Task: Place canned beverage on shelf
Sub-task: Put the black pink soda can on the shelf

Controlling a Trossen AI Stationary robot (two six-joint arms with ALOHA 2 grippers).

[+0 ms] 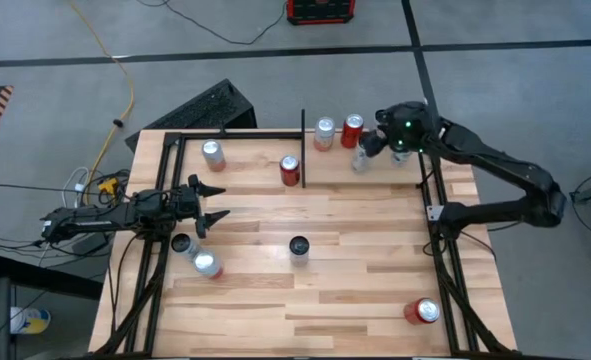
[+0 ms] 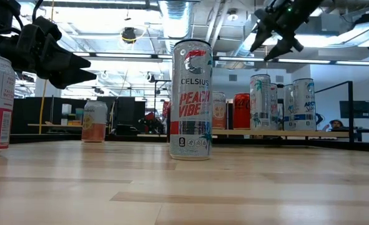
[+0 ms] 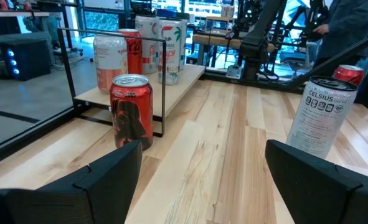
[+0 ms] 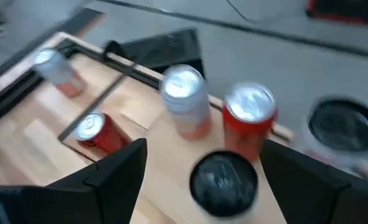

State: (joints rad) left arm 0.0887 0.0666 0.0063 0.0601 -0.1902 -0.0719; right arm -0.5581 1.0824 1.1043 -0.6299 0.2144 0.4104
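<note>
Above the shelf, the right gripper hangs with fingers spread wide over a dark-topped can; left gripper waits wide open, empty.

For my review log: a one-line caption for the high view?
Right gripper open above cans on the shelf; left gripper waits, open.

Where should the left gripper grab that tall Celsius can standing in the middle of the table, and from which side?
Take the Celsius can around its mid-body, coming in level from the left gripper. It stands upright, with open table all around, and its straight round wall suits the open jaws better than its top rim would.
</note>
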